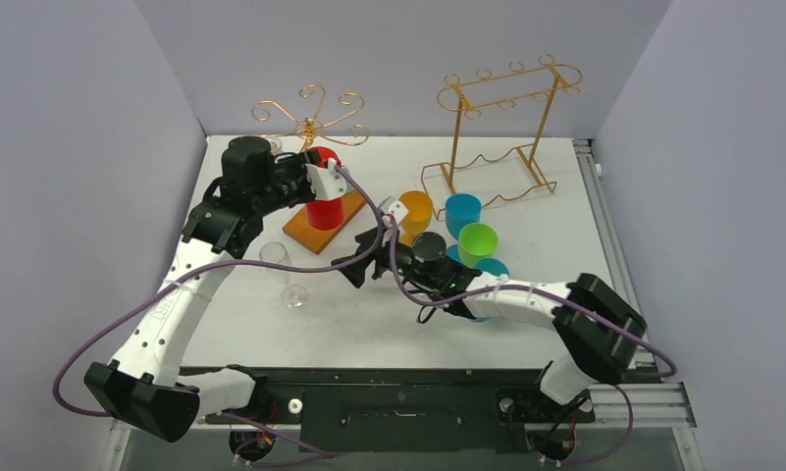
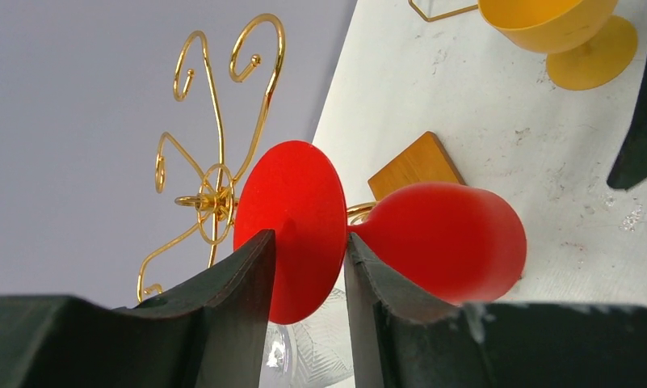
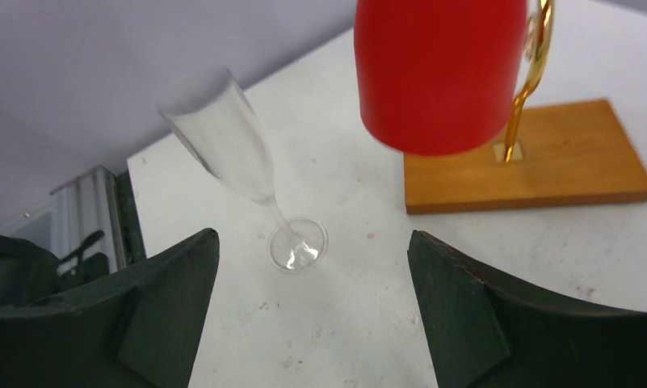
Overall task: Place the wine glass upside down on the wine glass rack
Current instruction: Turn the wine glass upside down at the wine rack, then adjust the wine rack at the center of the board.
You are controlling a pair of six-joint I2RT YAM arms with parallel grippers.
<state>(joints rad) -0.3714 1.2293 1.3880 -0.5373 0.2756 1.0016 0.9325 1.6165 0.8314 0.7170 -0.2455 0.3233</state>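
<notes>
The red wine glass (image 1: pixel 324 210) hangs upside down, bowl low over the wooden base (image 1: pixel 320 234) of the gold wine glass rack (image 1: pixel 310 120). My left gripper (image 1: pixel 315 169) is slightly open around its round foot (image 2: pixel 291 218), one finger on each face, with the bowl (image 2: pixel 449 238) to the right. A curled gold rack arm (image 2: pixel 360 212) sits at the stem. In the right wrist view the red bowl (image 3: pixel 437 73) hangs beside the gold stem (image 3: pixel 534 73) above the base (image 3: pixel 530 166). My right gripper (image 1: pixel 357 263) is open and empty, facing a clear flute (image 3: pixel 223 137).
The clear flute (image 1: pixel 279 263) stands left of centre. A taller gold frame rack (image 1: pixel 497 128) stands at the back right. An orange goblet (image 1: pixel 415 211), blue cup (image 1: pixel 461 214) and green cup (image 1: pixel 477 240) cluster behind my right arm. A patterned clear glass (image 2: pixel 304 356) is below my left fingers.
</notes>
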